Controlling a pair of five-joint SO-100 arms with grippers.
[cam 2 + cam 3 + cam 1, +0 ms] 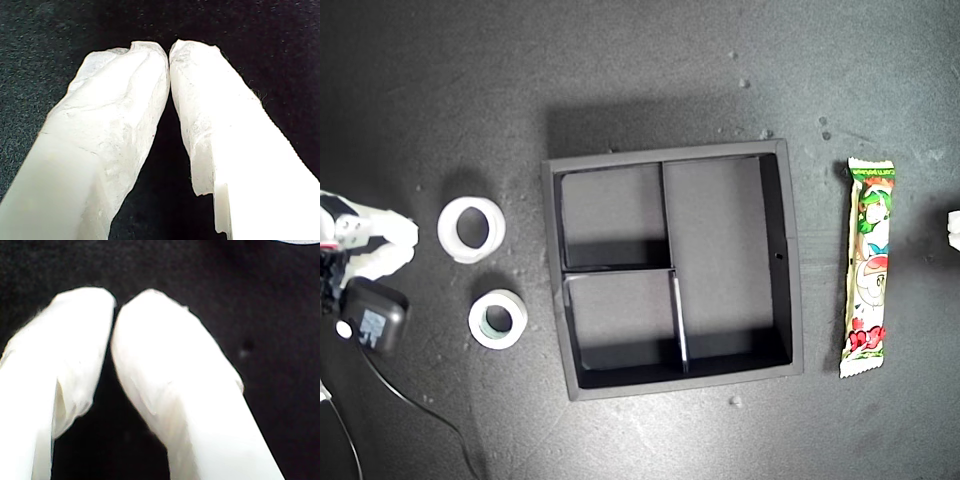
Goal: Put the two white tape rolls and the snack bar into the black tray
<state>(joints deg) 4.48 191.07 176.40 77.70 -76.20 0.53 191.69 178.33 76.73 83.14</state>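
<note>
The black tray (793, 262) lies mid-mat, its three compartments holding nothing. Towards the exterior view's left lie the two white tape rolls: the wide-holed one (446, 228) and, nearer the front, the thicker one (475, 325) with a greenish core. The snack bar (869, 268) lies lengthwise to the tray's right in the exterior view. My first gripper (169, 50) is shut, tips touching over bare black mat. My second gripper (114, 302) is shut too, holding nothing. An arm's white gripper (395, 240) sits just left of the wide-holed roll in the exterior view; which arm it is I cannot tell.
A black module (375, 318) with a cable (420, 410) hangs off the arm at the exterior view's left edge. A sliver of another white gripper (953, 230) shows at that view's right edge. Small white specks dot the mat.
</note>
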